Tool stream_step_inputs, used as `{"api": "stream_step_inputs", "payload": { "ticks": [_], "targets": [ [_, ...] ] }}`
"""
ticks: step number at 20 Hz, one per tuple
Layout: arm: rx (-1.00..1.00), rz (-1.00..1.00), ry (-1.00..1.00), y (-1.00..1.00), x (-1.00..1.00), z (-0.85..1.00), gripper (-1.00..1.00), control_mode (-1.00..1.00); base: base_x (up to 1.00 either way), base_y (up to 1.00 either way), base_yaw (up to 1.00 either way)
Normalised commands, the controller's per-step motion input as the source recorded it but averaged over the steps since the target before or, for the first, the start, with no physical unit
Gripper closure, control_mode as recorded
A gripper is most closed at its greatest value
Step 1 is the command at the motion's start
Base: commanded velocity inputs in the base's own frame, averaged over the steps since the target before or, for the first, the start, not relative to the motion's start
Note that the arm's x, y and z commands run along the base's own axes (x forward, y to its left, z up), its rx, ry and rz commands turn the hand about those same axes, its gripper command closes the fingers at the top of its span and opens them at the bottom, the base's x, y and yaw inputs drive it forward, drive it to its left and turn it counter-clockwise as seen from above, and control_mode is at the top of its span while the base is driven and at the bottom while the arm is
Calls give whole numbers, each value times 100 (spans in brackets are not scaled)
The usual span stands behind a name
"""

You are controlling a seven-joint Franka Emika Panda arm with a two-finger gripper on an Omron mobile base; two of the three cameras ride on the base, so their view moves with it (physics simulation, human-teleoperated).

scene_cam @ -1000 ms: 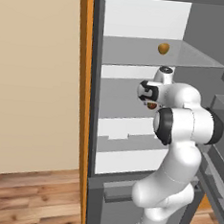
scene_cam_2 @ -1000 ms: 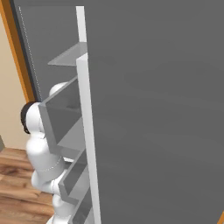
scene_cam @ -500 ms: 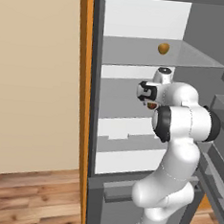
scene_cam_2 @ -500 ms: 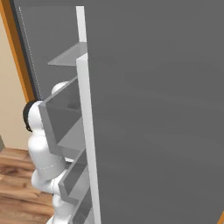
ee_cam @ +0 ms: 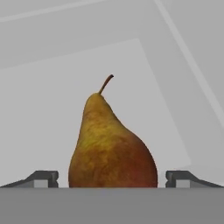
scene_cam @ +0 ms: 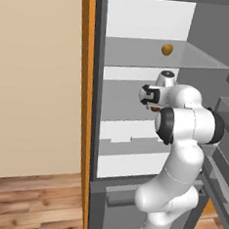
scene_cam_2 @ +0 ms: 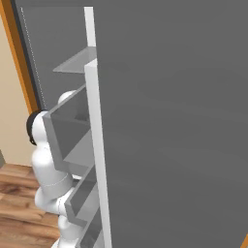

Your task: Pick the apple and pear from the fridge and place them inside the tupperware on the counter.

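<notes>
In the hand view a yellow-brown pear (ee_cam: 113, 146) with a red blush and a curved stem lies on its side on the pale fridge shelf. It sits between the fingertips of my gripper (ee_cam: 112, 179), which is open with a gap on each side. In the left base view my gripper (scene_cam: 147, 96) reaches into the fridge (scene_cam: 144, 16) at the middle shelf, with a dark-red bit of the pear (scene_cam: 155, 109) just below it. A small round yellow-orange fruit, the apple (scene_cam: 167, 49), rests on the glass shelf above. The tupperware and the counter are out of view.
The fridge's open door (scene_cam_2: 169, 121) with its clear bins (scene_cam_2: 72, 131) stands close on the arm's right. An orange cabinet edge (scene_cam: 83, 84) and a beige wall border the fridge on the left. A grey shelf and a dark grey drawer front lie below the arm's shelf, above a wooden floor (scene_cam: 30, 202).
</notes>
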Motion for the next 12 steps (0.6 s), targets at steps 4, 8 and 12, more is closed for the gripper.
{"api": "stream_step_inputs", "payload": {
  "ticks": [4,8,12],
  "targets": [
    [0,0,0,0,0,-10,100,-100,0,0,0],
    [0,0,0,0,0,-6,100,-100,0,0,0],
    [0,0,-18,0,-6,-1,100,-100,0,0,0]
  ]
}}
